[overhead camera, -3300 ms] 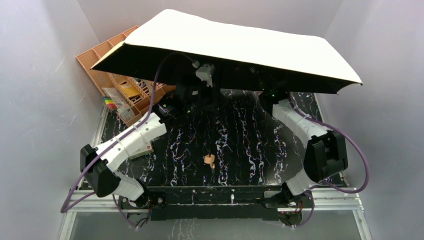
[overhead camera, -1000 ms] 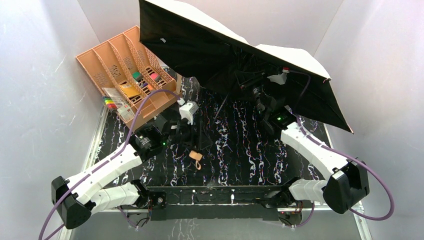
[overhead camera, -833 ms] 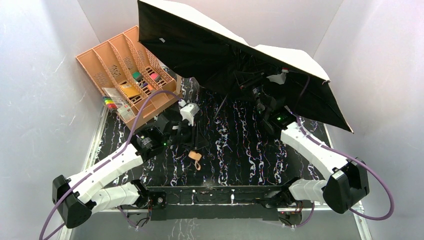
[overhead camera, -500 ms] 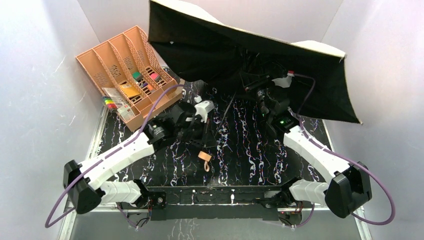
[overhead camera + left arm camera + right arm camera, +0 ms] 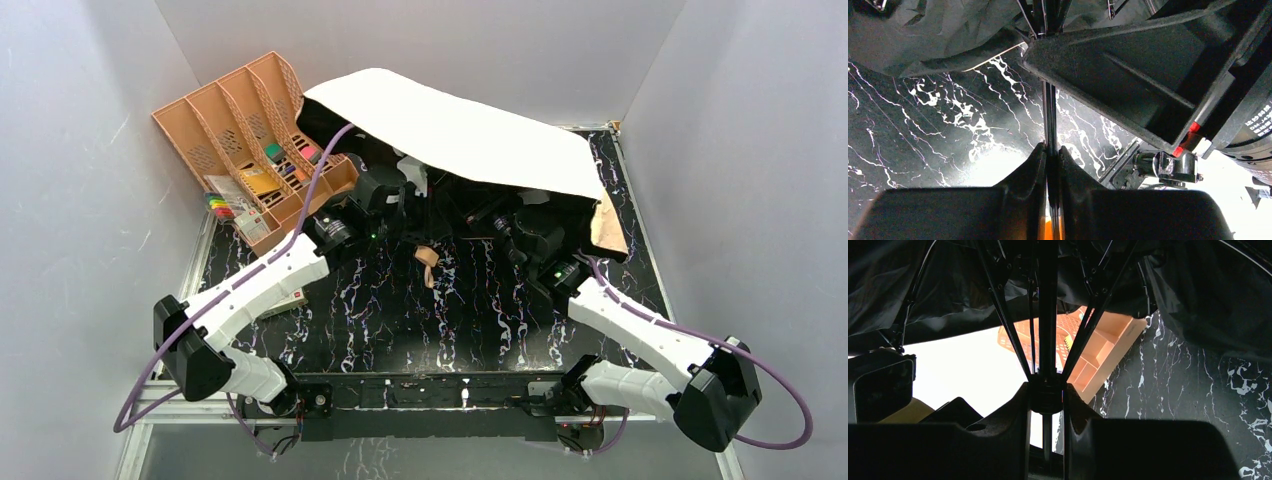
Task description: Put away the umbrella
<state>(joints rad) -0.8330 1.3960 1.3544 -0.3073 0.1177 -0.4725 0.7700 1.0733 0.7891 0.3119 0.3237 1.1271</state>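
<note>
The umbrella [image 5: 455, 130] is open, its pale canopy facing up over the back of the table and its dark lining underneath. Its tan handle [image 5: 427, 262] with the loop strap sticks out toward me below the canopy's edge. In the left wrist view my left gripper [image 5: 1050, 150] is shut on the thin dark shaft [image 5: 1049, 110]. My right gripper [image 5: 1047, 390] is shut on the black runner [image 5: 1047, 399], where the ribs [image 5: 1003, 315] fan out. From above, both grippers are largely hidden under the canopy.
The peach-orange divided file tray [image 5: 225, 110] stands at the back left, partly under the canopy, with small coloured items inside and markers [image 5: 218, 205] beside it. A small white box [image 5: 288, 299] lies by the left arm. Grey walls close in on both sides.
The canopy has swung down from showing its dark underside to lying pale side up, low over the table. My left gripper has shut on the shaft; the handle has moved back.
</note>
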